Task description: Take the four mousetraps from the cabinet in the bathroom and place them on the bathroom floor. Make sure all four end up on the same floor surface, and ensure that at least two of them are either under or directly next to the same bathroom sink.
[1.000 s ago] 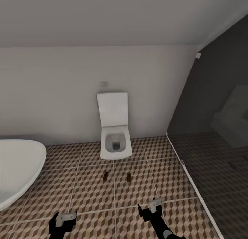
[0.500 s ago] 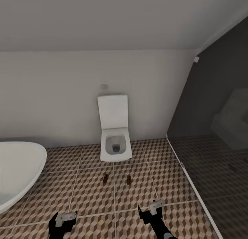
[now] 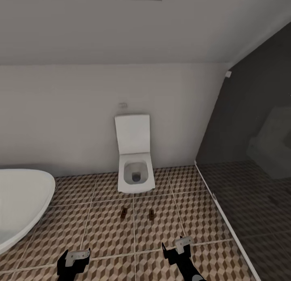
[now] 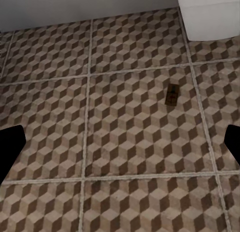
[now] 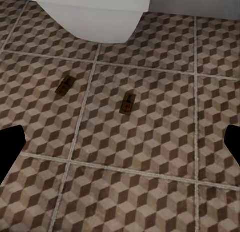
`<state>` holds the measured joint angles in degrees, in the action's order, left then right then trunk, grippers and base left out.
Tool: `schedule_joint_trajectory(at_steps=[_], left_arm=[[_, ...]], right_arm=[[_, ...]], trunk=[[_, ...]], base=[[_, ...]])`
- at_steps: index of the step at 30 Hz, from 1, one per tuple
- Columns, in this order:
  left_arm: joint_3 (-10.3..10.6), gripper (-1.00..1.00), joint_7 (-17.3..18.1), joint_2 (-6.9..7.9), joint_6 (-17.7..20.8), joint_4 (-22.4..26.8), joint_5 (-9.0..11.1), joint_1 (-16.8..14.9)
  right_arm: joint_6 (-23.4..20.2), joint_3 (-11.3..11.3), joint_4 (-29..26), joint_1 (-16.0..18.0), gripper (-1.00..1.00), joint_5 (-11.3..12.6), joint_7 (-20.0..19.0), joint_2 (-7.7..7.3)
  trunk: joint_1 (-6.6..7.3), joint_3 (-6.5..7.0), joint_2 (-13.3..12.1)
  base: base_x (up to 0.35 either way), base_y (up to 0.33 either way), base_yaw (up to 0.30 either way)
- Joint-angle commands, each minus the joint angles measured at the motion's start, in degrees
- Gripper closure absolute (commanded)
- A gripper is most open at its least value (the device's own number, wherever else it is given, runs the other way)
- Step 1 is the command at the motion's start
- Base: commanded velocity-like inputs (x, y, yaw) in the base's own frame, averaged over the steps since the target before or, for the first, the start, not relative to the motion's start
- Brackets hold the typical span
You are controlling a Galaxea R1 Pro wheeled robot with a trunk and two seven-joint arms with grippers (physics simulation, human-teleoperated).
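Two mousetraps lie on the cube-patterned bathroom floor (image 3: 101,232) in front of a white toilet, one at the left (image 3: 124,213) and one at the right (image 3: 151,214). In the right wrist view both traps, one (image 5: 65,85) and the other (image 5: 128,102), lie flat on the tiles. The left wrist view has one trap (image 4: 172,94). My left gripper (image 3: 74,260) and right gripper (image 3: 178,248) hang low over the floor, short of the traps. Both are open with nothing between their fingers (image 4: 10,152) (image 5: 232,142). The cabinet and the bathroom sink are out of view.
A white toilet (image 3: 135,167) stands against the back wall with its lid up. A white oval bathtub (image 3: 20,200) fills the left side. A dark glass partition (image 3: 250,172) with a pale floor rail closes off the right. A sloped ceiling hangs above.
The whole picture has slid down a little and a dark strip has come in at the top, so the camera has moved. The traps and both grippers keep their places.
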<state>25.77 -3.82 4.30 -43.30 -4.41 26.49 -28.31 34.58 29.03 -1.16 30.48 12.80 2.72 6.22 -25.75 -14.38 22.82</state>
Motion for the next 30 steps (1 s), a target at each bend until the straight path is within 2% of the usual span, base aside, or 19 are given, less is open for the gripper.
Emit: schedule_joint_trajectory(at_steps=[1,7,14,30], left_arm=[[0.5,-1.0,-0.4,-0.05,-0.2,-0.2,0.0,-0.1],[0.5,-1.0,-0.5,0.0,-0.3,-0.2,0.0,-0.1],[0.4,-1.0,-2.4,1.29,-0.3,-0.2,0.0,-0.1],[0.5,-1.0,-2.9,1.26,-0.2,-0.2,0.0,-0.1]], right_arm=[[0.2,0.5,0.1,0.0,-1.0,0.3,0.3,0.02],[0.1,0.5,0.1,0.0,-1.0,0.3,0.3,0.02],[0.1,0.5,0.1,0.0,-1.0,0.3,0.3,0.02],[0.1,0.5,0.1,0.0,-1.0,0.3,0.3,0.02]], trunk=[[-0.03,-0.01,0.1],[-0.03,0.55,0.1],[-0.03,1.2,0.1],[-0.03,2.69,0.1]], base=[[0.0,0.0,0.0],[0.0,0.0,0.0],[0.0,0.0,0.0],[0.0,0.0,0.0]])
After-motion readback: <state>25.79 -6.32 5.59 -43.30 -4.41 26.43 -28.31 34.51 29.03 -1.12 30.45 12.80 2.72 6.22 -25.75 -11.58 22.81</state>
